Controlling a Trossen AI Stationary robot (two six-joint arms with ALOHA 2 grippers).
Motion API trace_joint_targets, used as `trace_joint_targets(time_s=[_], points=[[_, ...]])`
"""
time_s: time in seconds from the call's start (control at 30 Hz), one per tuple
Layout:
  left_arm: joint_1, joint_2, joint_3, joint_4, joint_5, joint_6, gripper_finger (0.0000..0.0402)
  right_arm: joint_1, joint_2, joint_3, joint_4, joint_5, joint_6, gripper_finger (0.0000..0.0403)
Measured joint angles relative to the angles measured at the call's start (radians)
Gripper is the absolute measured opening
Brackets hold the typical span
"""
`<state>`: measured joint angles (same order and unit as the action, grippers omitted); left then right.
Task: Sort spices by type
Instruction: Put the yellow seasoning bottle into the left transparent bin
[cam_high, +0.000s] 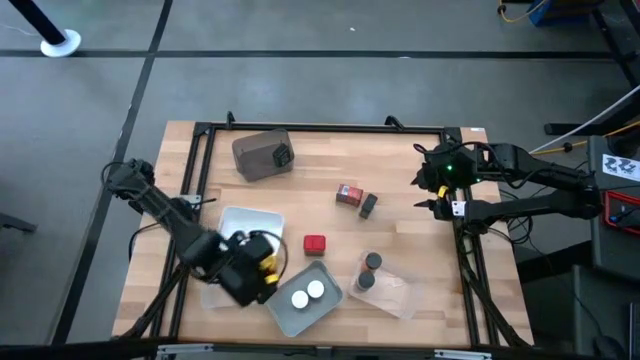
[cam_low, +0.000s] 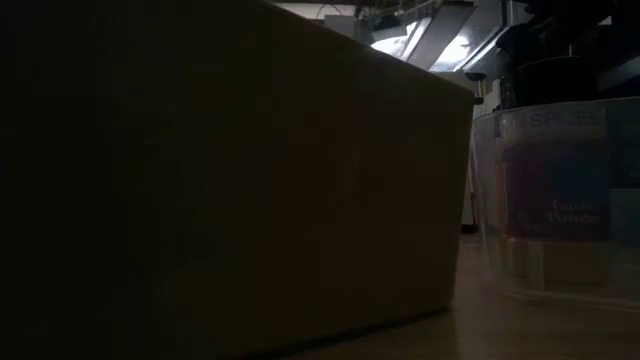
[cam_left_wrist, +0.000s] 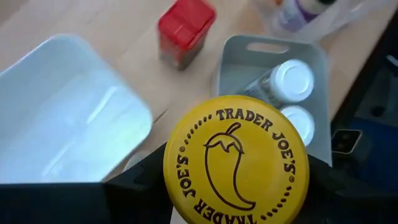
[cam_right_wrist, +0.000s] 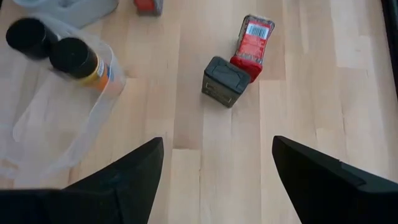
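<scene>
Our left gripper (cam_high: 262, 268) is clamped on the yellow-lid jar (cam_left_wrist: 236, 163) just left of the grey tray (cam_high: 330, 305); dropped there, it lands apart from the white-lid jars (cam_high: 308, 293); right gripper (cam_high: 432, 190) waits open at far right

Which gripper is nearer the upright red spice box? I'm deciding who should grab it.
Left. The left gripper, shut on a yellow-lidded jar, sits just beside the red spice box. The right gripper hovers open at the table's far right edge.
</scene>
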<state>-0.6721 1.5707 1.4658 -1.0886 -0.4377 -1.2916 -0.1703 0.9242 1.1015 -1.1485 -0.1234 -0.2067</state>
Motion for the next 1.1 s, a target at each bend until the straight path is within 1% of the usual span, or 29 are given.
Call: trace_joint_targets(time_s=[0.17, 0.37, 0.53, 0.67, 0.83, 1.0, 1.1], points=[[-0.111, 0.016, 0.0, -0.138, -0.093, -0.218, 0.0205, 0.0, 0.002, 0.0, 0.043, 0.0, 0.052, 0.0301], [-0.186, 0.086, 0.0, -0.263, -0.126, -0.424, 0.0205, 0.0, 0.003, 0.0, 0.049, 0.0, 0.078, 0.0301], [-0.208, 0.17, 0.0, -0.295, -0.132, -0.51, 0.0205, 0.0, 0.003, 0.0, 0.049, 0.0, 0.098, 0.0301], [-0.212, 0.242, -0.001, -0.294, -0.135, -0.543, 0.0205, 0.0, 0.003, 0.0, 0.049, 0.0, 0.102, 0.0301], [-0.212, 0.324, -0.001, -0.291, -0.134, -0.586, 0.0215, 0.0, 0.003, 0.0, 0.049, 0.0, 0.102, 0.0301], [-0.212, 0.376, -0.001, -0.29, -0.135, -0.641, 0.0211, 0.0, 0.003, 0.0, 0.049, 0.0, 0.102, 0.0301], [-0.211, 0.396, -0.001, -0.289, -0.134, -0.671, 0.0218, 0.0, 0.003, 0.0, 0.049, 0.0, 0.102, 0.0301]])
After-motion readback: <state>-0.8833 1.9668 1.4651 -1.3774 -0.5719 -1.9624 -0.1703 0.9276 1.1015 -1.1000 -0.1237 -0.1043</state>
